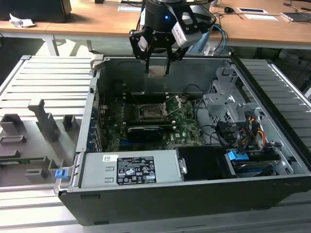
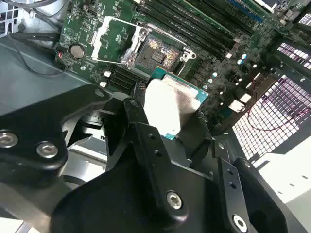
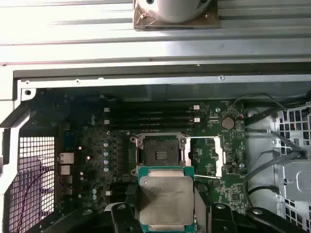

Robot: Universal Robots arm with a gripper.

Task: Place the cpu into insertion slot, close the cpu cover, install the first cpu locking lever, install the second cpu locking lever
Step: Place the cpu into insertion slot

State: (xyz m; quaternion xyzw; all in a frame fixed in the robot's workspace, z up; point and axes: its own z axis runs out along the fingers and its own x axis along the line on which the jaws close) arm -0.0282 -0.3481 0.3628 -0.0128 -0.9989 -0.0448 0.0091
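1. Gripper (image 1: pixel 157 73) jaws are clamped on the cpu (image 3: pixel 165 201), pinching two opp. edges. The chip is held flat, metal top up, well above the insertion slot (image 3: pixel 159 154) and not in it.
2. The slot is empty w/ its contact field bare. The cpu cover (image 3: pixel 222 155) is swung open, lying just beside the slot.
3. Risk: skewed seating. If the chip comes down rotated or off-centre vs the slot, its corner prob. lands on the rim or contacts. Those fine contacts look easy to bend.
4. Risk: slip. The chip is thin and the grip is on narrow edges only, so a small jolt could tilt or drop it onto the slot.
5. Risk: collision. The black fingers (image 2: pixel 138 114) are wider than the chip's edge, and the raised cover and a thin lever wire (image 2: pixel 109 61) sit right beside the slot. Little clearance, I'd judge.
6. Materials:
   - cpu: dull brushed silver-grey lid, square w/ stepped corners, green substrate edge showing under it.
   - slot: black square well, silvery metal rim, speckled gold-ish centre.
   - cover: thin bright metal frame w/ big window.
   - around the slot: green circuit board (image 3: pixel 233 194), matte and densely studded w/ small parts.
   - near the slot: long black memory slots (image 3: pixel 150 116), ridged.
   - gripper: matte black, blocky, w/ screw heads.
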